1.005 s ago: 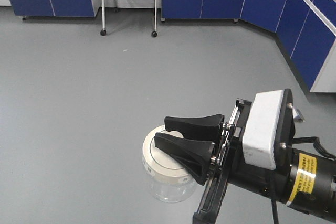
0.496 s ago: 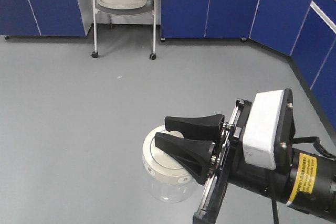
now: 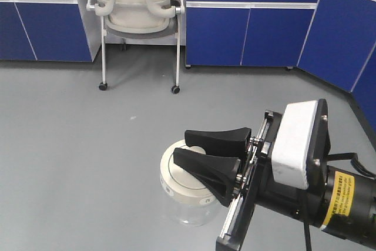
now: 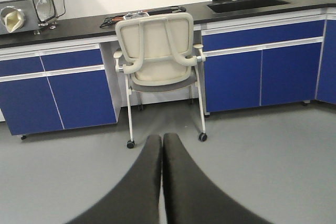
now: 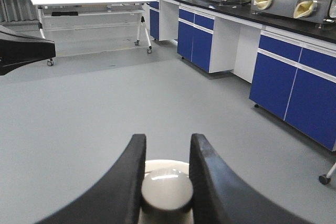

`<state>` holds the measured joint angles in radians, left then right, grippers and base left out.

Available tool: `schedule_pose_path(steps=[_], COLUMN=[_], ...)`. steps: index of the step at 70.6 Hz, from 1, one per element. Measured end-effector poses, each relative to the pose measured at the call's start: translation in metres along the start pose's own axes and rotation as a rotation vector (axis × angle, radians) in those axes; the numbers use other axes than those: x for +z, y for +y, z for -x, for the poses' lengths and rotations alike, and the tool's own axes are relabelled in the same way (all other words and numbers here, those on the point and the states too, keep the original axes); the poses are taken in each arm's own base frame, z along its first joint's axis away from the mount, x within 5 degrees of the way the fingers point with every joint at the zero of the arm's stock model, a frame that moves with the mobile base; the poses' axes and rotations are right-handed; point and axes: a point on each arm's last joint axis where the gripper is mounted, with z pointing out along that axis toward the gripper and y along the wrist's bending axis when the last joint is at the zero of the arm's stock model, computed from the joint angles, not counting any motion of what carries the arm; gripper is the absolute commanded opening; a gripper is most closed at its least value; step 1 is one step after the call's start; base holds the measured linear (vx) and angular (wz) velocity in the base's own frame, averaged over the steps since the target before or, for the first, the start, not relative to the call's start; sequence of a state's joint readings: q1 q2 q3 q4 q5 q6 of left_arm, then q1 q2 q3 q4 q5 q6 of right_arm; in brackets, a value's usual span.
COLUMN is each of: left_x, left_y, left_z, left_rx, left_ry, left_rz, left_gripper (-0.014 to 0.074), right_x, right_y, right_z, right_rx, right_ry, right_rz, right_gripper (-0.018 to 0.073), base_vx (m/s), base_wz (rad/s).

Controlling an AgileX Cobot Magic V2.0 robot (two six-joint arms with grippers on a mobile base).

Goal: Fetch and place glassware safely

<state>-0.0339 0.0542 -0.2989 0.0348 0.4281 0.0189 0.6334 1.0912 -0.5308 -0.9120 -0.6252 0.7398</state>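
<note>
Two fingers (image 5: 128,182) of my right gripper (image 3: 180,146) are pinching the jar (image 3: 187,207) by its knob (image 5: 167,188). It is hanging upright directly beneath, above the floor (image 3: 88,145). My left gripper (image 4: 161,140) is sitting closed, empty.

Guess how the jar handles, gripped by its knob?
Likely fragile: the jar body is clear glass. The right gripper pinches only the knob, so the body may drop if the lid is loose. The rounded knob looks smooth, probably slippery.
</note>
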Motion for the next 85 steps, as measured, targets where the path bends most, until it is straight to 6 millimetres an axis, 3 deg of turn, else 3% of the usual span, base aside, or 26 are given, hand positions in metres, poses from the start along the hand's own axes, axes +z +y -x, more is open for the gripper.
schedule_pose_path(steps=[34,85], left_x=[0.0000,0.0000], left_y=[0.0000,0.0000], left_z=[0.0000,0.0000], left_rx=[0.000,0.000], left_ry=[0.000,0.000], left_rz=[0.000,0.000], left_gripper=[-0.0007,-0.0007], right_x=[0.0002,0.0002], right_y=[-0.0001,-0.0001], right_z=[-0.0003,-0.0003], right_rx=[0.001,0.001], right_ry=[0.001,0.001], right_rz=[0.000,0.000], right_gripper=[-0.0001,-0.0001], base_vx=[0.50,0.31], base_wz=[-0.21,-0.74])
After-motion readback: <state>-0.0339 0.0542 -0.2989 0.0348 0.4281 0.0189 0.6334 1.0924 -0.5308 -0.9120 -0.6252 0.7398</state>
